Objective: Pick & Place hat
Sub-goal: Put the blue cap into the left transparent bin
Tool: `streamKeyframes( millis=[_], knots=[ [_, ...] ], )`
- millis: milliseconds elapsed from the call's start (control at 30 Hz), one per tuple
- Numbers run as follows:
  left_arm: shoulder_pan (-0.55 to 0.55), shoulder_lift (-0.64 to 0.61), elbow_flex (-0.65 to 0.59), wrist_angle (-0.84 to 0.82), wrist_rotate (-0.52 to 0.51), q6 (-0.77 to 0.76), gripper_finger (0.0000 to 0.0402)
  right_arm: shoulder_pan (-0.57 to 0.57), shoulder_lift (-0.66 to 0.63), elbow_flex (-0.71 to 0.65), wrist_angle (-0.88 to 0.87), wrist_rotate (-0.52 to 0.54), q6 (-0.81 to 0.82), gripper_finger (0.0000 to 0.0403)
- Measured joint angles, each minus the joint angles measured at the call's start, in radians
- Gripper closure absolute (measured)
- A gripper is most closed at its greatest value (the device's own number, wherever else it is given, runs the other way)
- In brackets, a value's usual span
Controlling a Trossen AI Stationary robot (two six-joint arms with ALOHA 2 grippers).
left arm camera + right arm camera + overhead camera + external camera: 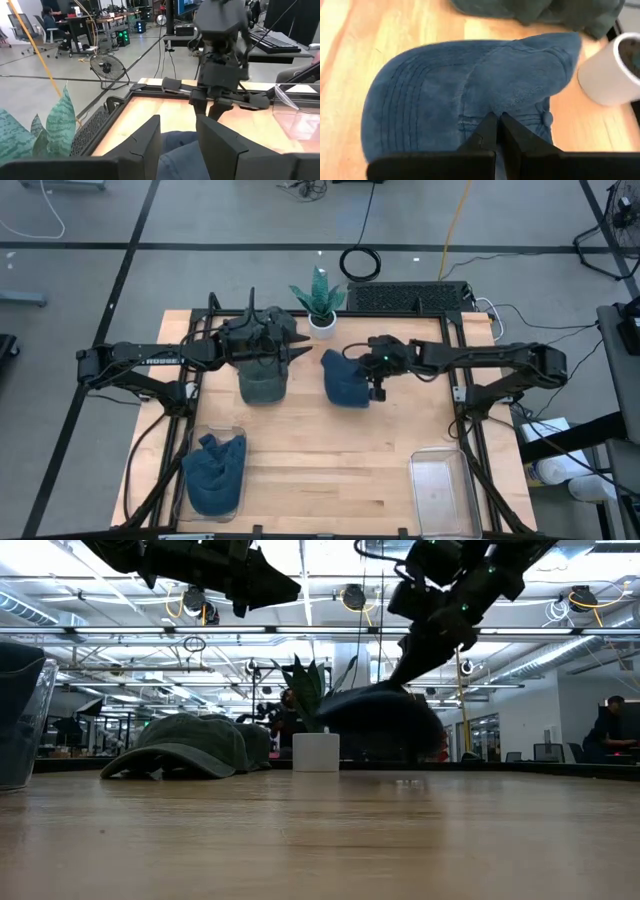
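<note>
A blue cap [345, 380] is held just above the table's middle, just right of a green cap [262, 385] that rests flat, brim toward the near edge. My right gripper [375, 385] is shut on the blue cap's crown [470, 80]. My left gripper [298, 350] is open and empty, up in the air [262, 582] beside the green cap's far right side. Its wrist view looks past its open fingers [177, 145] at the blue cap [177, 152] and at my right gripper [220, 95]. My right gripper pinches a fold of cloth on the blue cap's crown [490, 107], near the top button [547, 119], between its two fingers. The fingers come from above, slanting from the table's right. In the low view the cap [380, 725] hangs tilted, brim end raised; its lower edge is clear of the table.
A potted plant in a white pot [322, 320] stands just behind the two caps. A clear bin [215, 470] with a blue cap sits at the near left. An empty clear bin [440, 490] sits at the near right. A black mesh-topped object lies beyond the far edge.
</note>
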Motion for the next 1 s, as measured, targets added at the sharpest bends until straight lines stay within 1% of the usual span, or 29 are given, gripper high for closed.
streamKeyframes(
  millis=[100,267,567,833,1000],
  knots=[
    [0.000,0.000,0.000,-0.002,0.000,-0.014,0.0266,0.016,-0.009,0.000,0.005,0.000,-0.003,0.0403],
    [0.001,0.000,0.000,-0.008,0.001,-0.085,0.0266,0.039,-0.020,0.000,0.005,-0.001,-0.002,0.0403],
    [0.001,0.000,0.000,-0.024,0.001,-0.083,0.0266,0.053,-0.026,0.000,0.009,0.001,-0.010,0.0403],
    [0.000,0.000,0.000,-0.032,0.002,-0.088,0.0266,0.053,-0.099,-0.004,0.023,0.002,0.026,0.0403],
    [0.000,0.000,0.000,-0.047,0.001,-0.084,0.0266,0.053,-0.172,-0.069,0.102,-0.001,0.004,0.0403]
  ],
)
